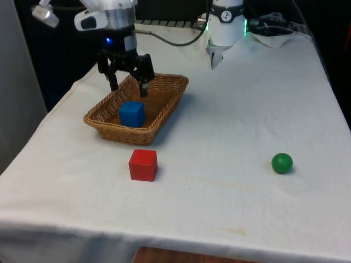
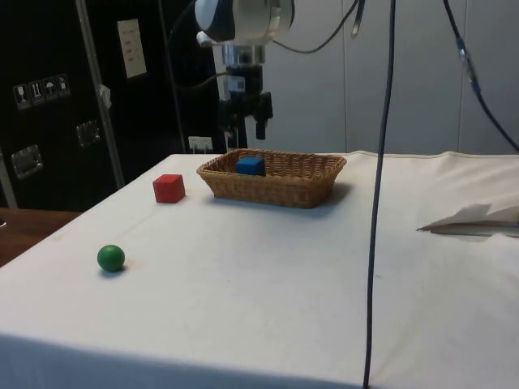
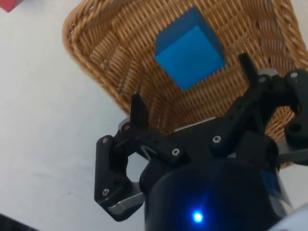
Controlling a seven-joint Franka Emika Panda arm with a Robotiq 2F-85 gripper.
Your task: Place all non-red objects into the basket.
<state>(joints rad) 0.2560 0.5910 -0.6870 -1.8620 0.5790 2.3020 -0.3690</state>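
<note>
- Black two-finger gripper hangs above the woven wicker basket, its fingers spread apart and holding nothing.
- Directly beneath the gripper, a blue cube with matte, flat faces and sharp edges lies inside the basket, touching its woven floor.
- Outside the basket, just beyond the rim nearest the blue cube, a red cube rests on the white cloth.
- Farthest from the gripper, well apart from the basket, a small glossy green ball lies alone on the cloth.

Even bright overhead light, soft short shadows.
</note>
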